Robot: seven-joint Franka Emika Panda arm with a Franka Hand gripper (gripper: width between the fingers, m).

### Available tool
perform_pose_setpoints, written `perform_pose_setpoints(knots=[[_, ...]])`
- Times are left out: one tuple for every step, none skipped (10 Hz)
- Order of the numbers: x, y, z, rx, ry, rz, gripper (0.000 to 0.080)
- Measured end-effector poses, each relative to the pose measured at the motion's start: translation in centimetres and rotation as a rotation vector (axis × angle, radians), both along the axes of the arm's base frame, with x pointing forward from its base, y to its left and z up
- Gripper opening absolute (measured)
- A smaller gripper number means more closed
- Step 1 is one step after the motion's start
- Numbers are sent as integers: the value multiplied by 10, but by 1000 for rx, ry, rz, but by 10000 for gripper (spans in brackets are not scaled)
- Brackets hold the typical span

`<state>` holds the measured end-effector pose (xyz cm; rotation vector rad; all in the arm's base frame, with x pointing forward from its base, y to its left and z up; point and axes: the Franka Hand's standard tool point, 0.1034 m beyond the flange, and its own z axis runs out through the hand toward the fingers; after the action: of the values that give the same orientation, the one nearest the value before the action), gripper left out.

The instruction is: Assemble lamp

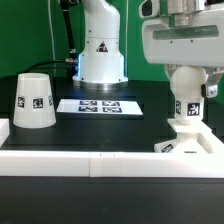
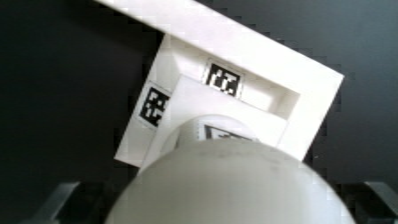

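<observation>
The round white bulb [image 1: 184,88] stands upright on the small flat base block [image 1: 192,142] at the exterior view's right. My gripper [image 1: 186,92] hangs straight over it, one finger on each side of the ball. In the wrist view the bulb [image 2: 222,175] fills the foreground over the tagged base [image 2: 267,95]. The fingers are closed on the bulb. The cup-like shade [image 1: 33,101] stands mouth down at the exterior view's left, far from the gripper.
The marker board [image 1: 88,105] lies flat in front of the robot's pedestal [image 1: 100,55]. A low white wall [image 1: 80,160] runs along the front and turns the corner by the base block, which sits against it. A short wall piece is at the left edge [image 1: 4,128].
</observation>
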<state>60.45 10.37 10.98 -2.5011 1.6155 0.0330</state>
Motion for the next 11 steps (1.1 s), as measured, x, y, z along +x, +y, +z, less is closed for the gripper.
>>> perform_pose_setpoints(knots=[[0,1,1,12,25,-43,577],[0,1,1,23,40,-109,577],[0,1,0,28,49,-162,577],[0,2,-1,36,58,-206,577],[-1,3,-1,39,64,-237,577],[-1,3,-2,38,62,-225,641],[-1,3,-2,36,55,-181,688],[-1,4,-2,27,45,-108,696],[-1,4,-1,21,30,-13,696],[-1,4,2,12,9,125,696],[-2,5,5,9,-2,220,698]])
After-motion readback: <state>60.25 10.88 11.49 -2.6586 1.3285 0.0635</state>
